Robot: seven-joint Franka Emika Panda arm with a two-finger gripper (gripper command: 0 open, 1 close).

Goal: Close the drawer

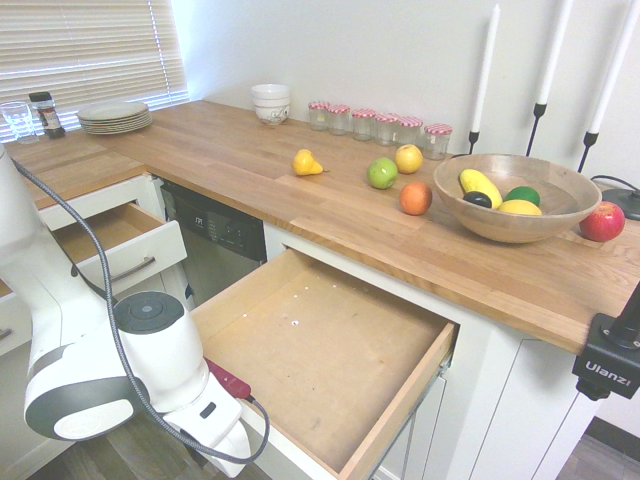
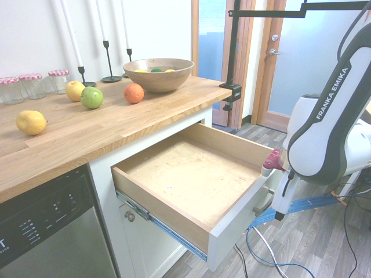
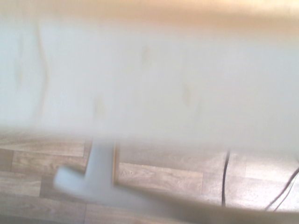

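The drawer (image 1: 330, 350) is the wide one under the counter, pulled far out, with light wood sides and a bare brown bottom (image 2: 191, 179). Its white front (image 2: 237, 226) faces the arm. My gripper (image 2: 271, 197) is pressed close against the outside of that front, near its middle, and the arm's white hand (image 1: 225, 445) sits at the drawer's near edge. The fingers are hidden behind the front and the hand, so what they touch is unclear. In the wrist view the white front (image 3: 149, 79) fills the picture, with a blurred silver handle post (image 3: 100, 172) below it.
A smaller white-fronted drawer (image 1: 115, 235) stands open to the left, past the black dishwasher (image 1: 215, 240). On the wooden counter (image 1: 250, 160) are loose fruit, a wooden bowl (image 1: 515, 195), jars and plates. A camera clamp (image 1: 610, 365) grips the counter's edge. Wood floor (image 2: 313, 249) lies behind the arm.
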